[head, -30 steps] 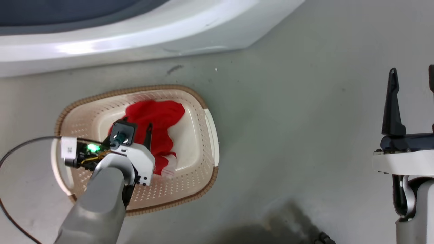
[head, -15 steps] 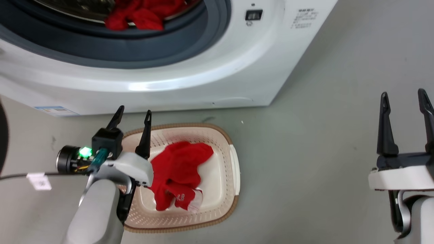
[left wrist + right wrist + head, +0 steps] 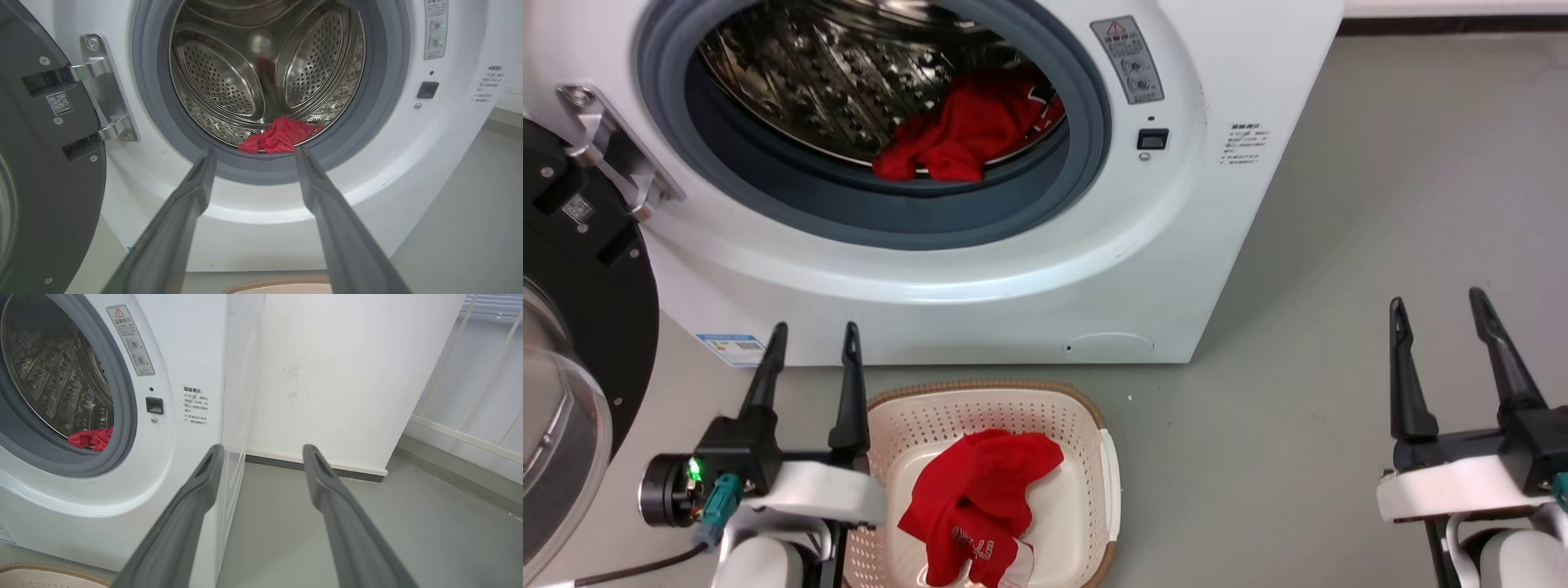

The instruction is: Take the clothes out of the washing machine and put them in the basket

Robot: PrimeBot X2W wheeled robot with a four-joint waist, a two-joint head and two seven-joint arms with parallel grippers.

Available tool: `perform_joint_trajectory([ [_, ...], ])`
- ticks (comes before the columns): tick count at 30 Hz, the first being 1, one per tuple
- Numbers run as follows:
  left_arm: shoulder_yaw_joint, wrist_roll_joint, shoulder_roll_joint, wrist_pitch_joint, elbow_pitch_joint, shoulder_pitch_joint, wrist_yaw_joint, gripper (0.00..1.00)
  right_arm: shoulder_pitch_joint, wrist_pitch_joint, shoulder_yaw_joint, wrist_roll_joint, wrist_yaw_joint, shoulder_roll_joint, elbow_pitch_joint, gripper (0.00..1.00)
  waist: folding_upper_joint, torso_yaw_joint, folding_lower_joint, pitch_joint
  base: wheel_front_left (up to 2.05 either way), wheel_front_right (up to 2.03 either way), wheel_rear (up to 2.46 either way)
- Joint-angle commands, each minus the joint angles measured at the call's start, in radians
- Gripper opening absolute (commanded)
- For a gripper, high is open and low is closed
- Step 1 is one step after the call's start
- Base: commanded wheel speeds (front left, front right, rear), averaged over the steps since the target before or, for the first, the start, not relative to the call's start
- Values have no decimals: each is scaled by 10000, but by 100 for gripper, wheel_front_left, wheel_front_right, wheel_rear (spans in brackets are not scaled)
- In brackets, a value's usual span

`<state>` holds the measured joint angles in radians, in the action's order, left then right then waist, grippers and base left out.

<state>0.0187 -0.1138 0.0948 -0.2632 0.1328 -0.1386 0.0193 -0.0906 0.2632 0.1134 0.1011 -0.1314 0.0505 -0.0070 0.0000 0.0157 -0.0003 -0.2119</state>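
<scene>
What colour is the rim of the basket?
Brown, woven-look basket rim, clearest in the head view.

The left gripper (image 3: 814,330) sits at the lower left of the head view, its two long dark fingers parted and pointing up (a green light (image 3: 694,469) glows on the wrist behind them). The right gripper (image 3: 1437,299) stands at the lower right, well apart from the left, with fingers likewise spread, tilting slightly leftward.

The smooth grey floor (image 3: 1347,212) lies evenly lit. A scuffed white painted wall (image 3: 347,355) meets it at a dark skirting strip (image 3: 278,462).
</scene>
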Motion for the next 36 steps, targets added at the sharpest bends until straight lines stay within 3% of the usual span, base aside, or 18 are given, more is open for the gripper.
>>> perform_joint_trajectory([
  [1, -81, 86, -56, -23, -92, 205, 56, 100, 194, 24, -54, -77, 14, -7, 25, 100, 0, -16, 3, 212, 0, 0, 0],
  [7, -297, 400, -95, -23, -272, 519, 238, 100, 266, 24, -206, -260, 14, -5, 44, 100, 0, -254, 3, 369, 0, 0, 0],
  [19, -643, 844, 625, -23, 105, 117, 525, 100, 119, 24, -500, -554, 12, -8, 67, 100, 0, -1326, 3, -57, 0, 0, 0],
  [28, -682, 1077, 1980, 87, 1675, -2025, 777, 100, -350, 24, -586, -859, 12, -8, -119, 100, 0, -2314, 3, -1534, 0, 0, 0],
  [36, -527, 587, 3716, 1596, 2926, -5155, 1068, 100, -840, 24, -510, -1303, 12, -8, -261, 100, 0, -3247, 3, -3224, 0, 0, 0],
])
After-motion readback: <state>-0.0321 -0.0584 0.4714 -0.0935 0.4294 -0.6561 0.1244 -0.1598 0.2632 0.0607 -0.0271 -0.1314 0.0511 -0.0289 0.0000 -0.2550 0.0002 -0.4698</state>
